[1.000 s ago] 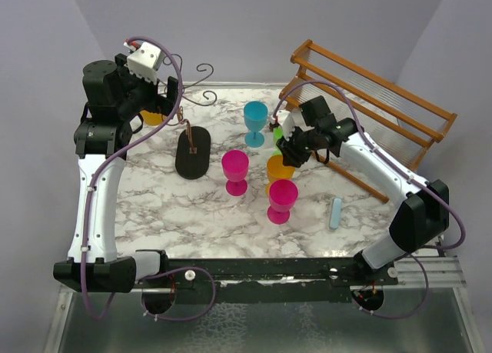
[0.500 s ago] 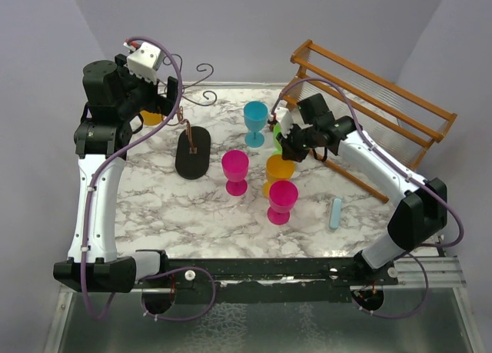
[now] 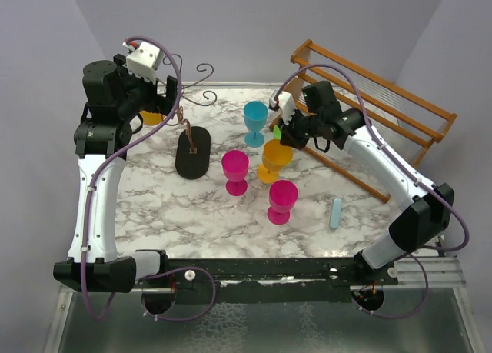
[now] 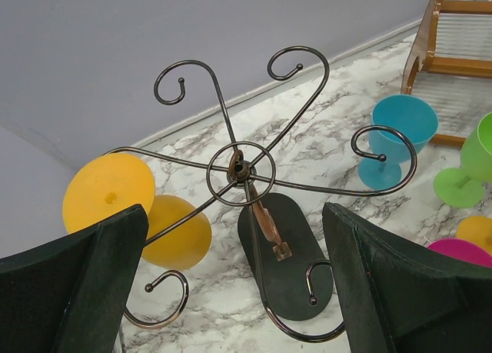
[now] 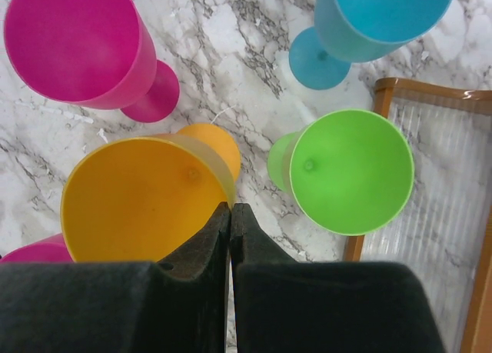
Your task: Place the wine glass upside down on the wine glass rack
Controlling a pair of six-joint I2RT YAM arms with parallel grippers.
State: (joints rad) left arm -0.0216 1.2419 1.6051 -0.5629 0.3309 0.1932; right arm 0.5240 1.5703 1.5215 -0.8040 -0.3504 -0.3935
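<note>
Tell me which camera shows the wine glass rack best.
Left wrist: the wine glass rack fills the frame, hub, curled arms and oval base clear. Top external shows it small, partly behind the left arm. Right wrist shows none of it.

Top view: green glass (image 3: 277, 131) is just a sliver, the rest hidden behind the right gripper (image 3: 284, 138). Hung orange glass (image 3: 152, 118) at 9 o'clock is mostly behind the left arm (image 3: 115, 99).
Right wrist: orange glass (image 5: 142, 203) rim covered by the fingers at 6 o'clock. Pink glass (image 5: 34, 253) clipped at 8 o'clock. Wooden rack (image 5: 461, 214) cut at 3 o'clock.
Left wrist: left gripper (image 4: 234, 208) fingers cut off at 6 o'clock.
</note>
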